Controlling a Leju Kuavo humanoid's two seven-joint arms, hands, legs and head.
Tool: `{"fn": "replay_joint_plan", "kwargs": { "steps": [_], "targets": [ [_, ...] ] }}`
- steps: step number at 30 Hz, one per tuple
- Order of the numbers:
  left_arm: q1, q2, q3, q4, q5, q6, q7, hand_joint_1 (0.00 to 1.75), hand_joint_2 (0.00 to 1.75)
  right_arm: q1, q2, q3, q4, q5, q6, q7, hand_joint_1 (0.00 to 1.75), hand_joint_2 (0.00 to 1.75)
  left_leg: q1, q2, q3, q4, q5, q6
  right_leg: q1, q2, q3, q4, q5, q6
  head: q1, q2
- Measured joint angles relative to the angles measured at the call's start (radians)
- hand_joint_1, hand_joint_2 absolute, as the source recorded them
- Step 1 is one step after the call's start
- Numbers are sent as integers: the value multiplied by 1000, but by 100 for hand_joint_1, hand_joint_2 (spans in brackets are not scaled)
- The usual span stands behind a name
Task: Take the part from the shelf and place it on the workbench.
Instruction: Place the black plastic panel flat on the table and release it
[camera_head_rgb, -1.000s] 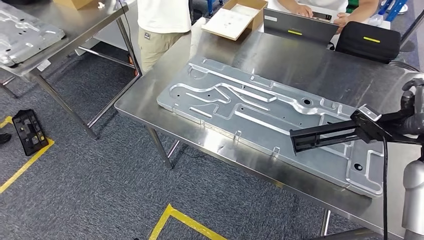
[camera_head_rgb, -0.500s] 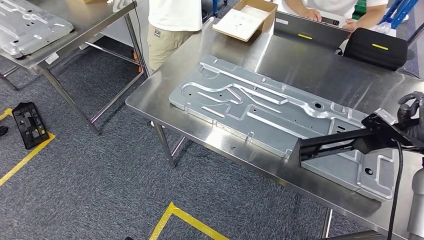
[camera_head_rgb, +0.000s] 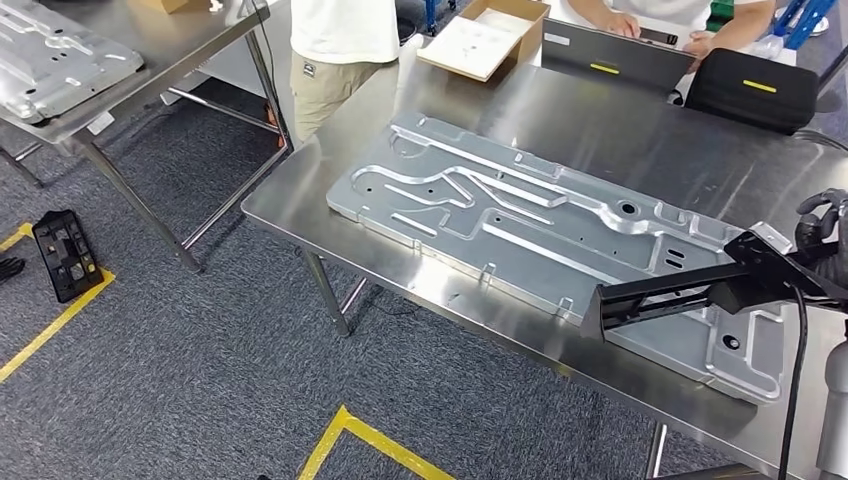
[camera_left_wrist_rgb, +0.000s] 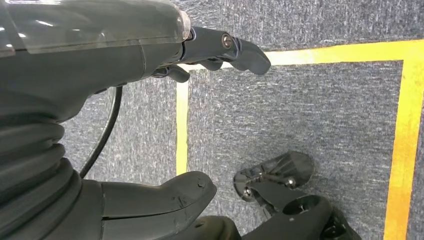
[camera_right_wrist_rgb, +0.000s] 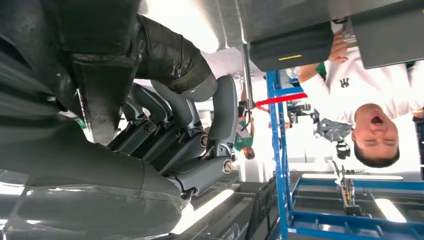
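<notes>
Grey carpet floor marked with yellow tape (camera_head_rgb: 368, 438), and on it a stainless workbench (camera_head_rgb: 600, 130) running from centre toward 3 o'clock in the head view. At about 4 o'clock, the black part (camera_head_rgb: 670, 292) – a long dark bar held nearly level above the bench's near edge, its free end pointing toward 9 o'clock. Gripped at its 3 o'clock end by the right hand (camera_head_rgb: 826, 232), dark fingers (camera_right_wrist_rgb: 165, 145) curled tight around it in the right wrist view. Directly under the bar, a large stamped metal plate (camera_head_rgb: 520, 215) lying flat on the bench; cannot tell whether bar and plate touch. Beyond the plate toward 12 o'clock, an open cardboard box (camera_head_rgb: 483, 37), a laptop (camera_head_rgb: 608, 55) and a black case (camera_head_rgb: 752, 90) – people in white shirts (camera_head_rgb: 345, 30) standing at the far edge. At 10 o'clock, a second table (camera_head_rgb: 165, 45) bearing another plate (camera_head_rgb: 60, 65). Left hand (camera_left_wrist_rgb: 105, 95) hanging over the carpet, fingers apart, holding nothing.
</notes>
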Motion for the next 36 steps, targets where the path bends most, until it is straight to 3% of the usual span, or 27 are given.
{"fn": "replay_joint_plan", "kwargs": {
  "steps": [3, 4, 5, 7, 8, 9, 10, 14, 15, 18, 19, 20, 21, 23, 25, 29, 31, 33, 34, 35, 36],
  "targets": [
    [0, 1, 0, 0, 0, 0, 0, 0, 175, 0, 0, 0, 0, 0, 0, 0, 175, 175, 0, 0, -1, 4, -5, -6, -3, -1, 0, -2, 2, -8, 0, 0],
    [0, 1, 0, 0, 0, 0, 0, 0, 175, 0, 0, 0, 0, 0, 0, 0, 131, 175, 1, 2, -4, 14, -13, -10, -6, -2, 1, -4, 4, -14, 0, 0],
    [0, 2, 0, 0, 0, 0, 0, 0, 175, 0, 0, 0, -1, 0, 0, 0, 87, 175, 3, 4, -39, 91, -52, -17, -7, -4, 1, -6, 5, -20, 0, 0],
    [1, 3, 0, 0, -5, 1, -3, 0, 175, 2, 0, -1, -1, -2, -4, 3, 0, 175, 4, 8, -50, 121, -53, -13, -3, -6, 4, -6, 5, -28, 0, 0],
    [0, 5, 0, 0, -5, 0, -6, 0, 175, 3, 0, -1, -1, -3, -7, 6, 0, 175, 3, 9, -45, 111, -46, -7, 2, -7, 5, -5, 3, -28, 0, 0],
    [0, 6, 0, 0, -6, 0, -8, 0, 175, 4, 0, -3, -1, -4, -10, 10, 0, 175, 1, 10, -9, 35, -10, 1, 4, -7, 5, -5, 3, -25, 0, 0],
    [0, 6, 0, 0, -3, -2, -10, 0, 175, 5, 0, -5, -2, -4, -13, 13, 0, 175, -2, 10, 3, 9, -6, 4, 4, -7, 4, -5, 4, -20, 0, 0],
    [1, 7, 1, 0, 1, -4, -12, 0, 175, 11, 0, -11, -5, -4, -18, 20, 0, 175, 0, 10, 12, -17, 6, 17, 1, -7, 0, 6, -7, 0, 0, 0],
    [0, 7, 1, 0, 2, -3, -13, 0, 175, 12, 0, -15, -6, -4, -18, 22, 0, 175, 2, 11, 15, -26, 11, 22, 0, -5, -13, 37, -29, 5, 0, 0],
    [-1, 7, 5, 0, 1, 2, -13, 0, 175, 20, 0, -26, -7, -4, -17, 29, 0, 175, 3, 11, 15, -29, 14, 29, -4, -2, -94, 211, -116, 15, 0, 0],
    [-1, 6, 6, 0, 0, 3, -13, 0, 175, 25, 0, -28, -6, -4, -16, 31, 0, 175, 3, 11, 15, -29, 14, 28, -6, -2, -112, 247, -124, 18, 0, 0],
    [0, 6, 7, 0, -1, 3, -13, 0, 175, 28, 0, -30, -6, -5, -14, 32, 0, 175, 4, 10, 15, -27, 13, 27, -8, -2, -114, 249, -113, 21, 0, 0],
    [0, 6, 7, 0, -2, 3, -13, 0, 175, 29, 0, -33, -7, -5, -13, 33, 0, 175, 5, 10, 15, -24, 11, 25, -10, -2, -95, 211, -84, 23, 0, 0],
    [0, 6, 8, 0, -2, 4, -13, 0, 175, 30, 0, -38, -6, -6, -12, 33, 0, 175, 5, 8, 14, -13, 3, 16, -13, -2, -29, 80, -23, 26, 0, 0],
    [-1, 6, 8, 0, -3, 5, -13, 0, 175, 33, -1, -43, -7, -6, -11, 35, 0, 175, 3, 7, 9, -1, -4, 6, -10, 0, 7, 4, -2, 18, 0, 0],
    [-1, 7, 11, 0, -5, 9, -12, 0, 175, 40, -2, -51, -8, 3, 0, 46, 0, 175, 2, 7, 1, 16, -19, -12, -10, 0, 6, -3, -2, -11, 0, 0],
    [-1, 7, 14, 0, -8, 10, -11, 0, 175, 42, -2, -53, -9, 15, 1, 54, 0, 175, 5, 9, -33, 95, -68, -23, -12, -3, 7, -5, 0, -23, 0, 0],
    [0, 7, 15, 0, -10, 10, -10, 0, 175, 44, -2, -54, -9, 22, 2, 58, 0, 175, 8, 9, -94, 226, -128, -30, -10, -4, 6, -5, 0, -27, 0, 0],
    [1, 7, 16, 0, -10, 10, -10, 0, 175, 45, -2, -54, -9, 25, 2, 60, 0, 175, 9, 9, -116, 273, -140, -31, -9, -4, 6, -4, 0, -28, 0, 0],
    [2, 7, 17, 0, -11, 11, -10, 0, 175, 46, -1, -54, -9, 30, 2, 63, 0, 175, 10, 9, -123, 285, -134, -30, -8, -4, 7, -4, -1, -28, 0, 0],
    [2, 7, 19, 0, -11, 11, -10, 0, 175, 47, -1, -54, -9, 36, 3, 67, 0, 175, 10, 9, -113, 262, -111, -28, -8, -4, 8, -4, -1, -27, 0, 0]
  ]
}}
